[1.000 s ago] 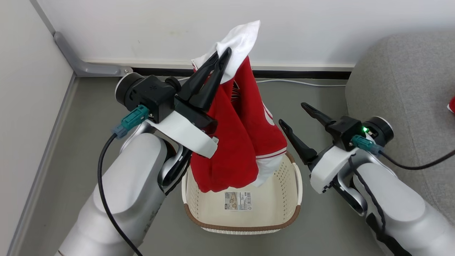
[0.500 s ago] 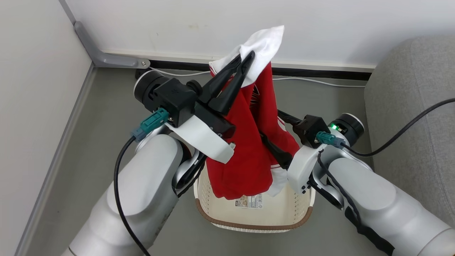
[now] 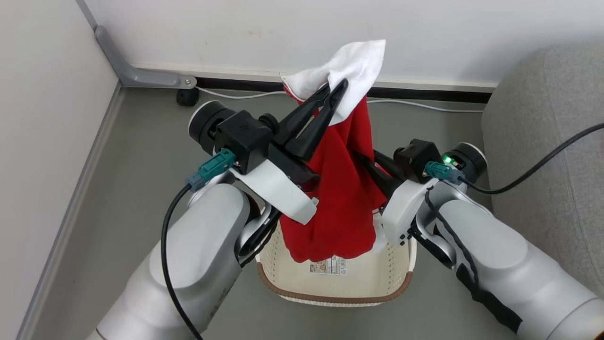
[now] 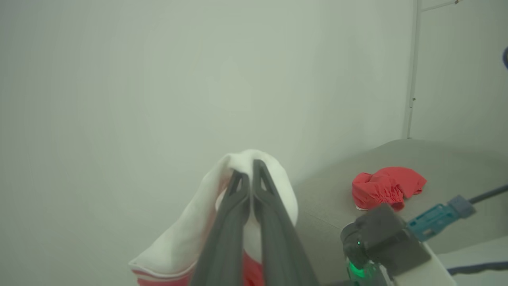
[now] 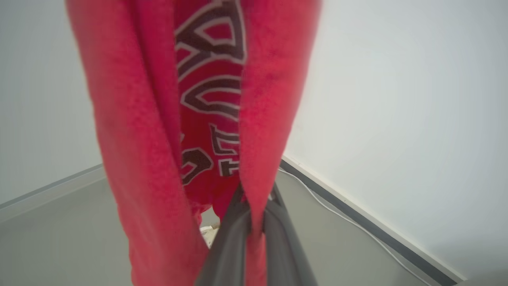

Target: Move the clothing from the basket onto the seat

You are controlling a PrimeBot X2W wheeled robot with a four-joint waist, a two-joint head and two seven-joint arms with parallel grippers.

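The clothing [image 3: 347, 208], a red garment with a white lining, hangs above the cream basket [image 3: 339, 288], its lower end just over the basket floor. My left gripper [image 3: 340, 87] is shut on the white top of the garment, and its closed tips [image 4: 250, 176] pinch white cloth. My right gripper [image 3: 370, 167] reaches in from the right and is shut on a red fold halfway down. In the right wrist view the fingers [image 5: 254, 202] clamp that fold below black-and-white lettering [image 5: 210, 99]. The grey seat [image 3: 542, 141] stands to the right.
Another red garment [image 4: 387, 186] lies on the seat cushion [image 4: 329, 198]. A white wall runs close behind, with a white cable [image 3: 415, 105] along its base. A grey bracket [image 3: 141, 71] and a black caster [image 3: 187, 97] sit in the left corner. Grey floor surrounds the basket.
My right gripper swung in from the right with its jaws open and shut on the red fabric. The left gripper held the garment at about the same height. The head view shifted.
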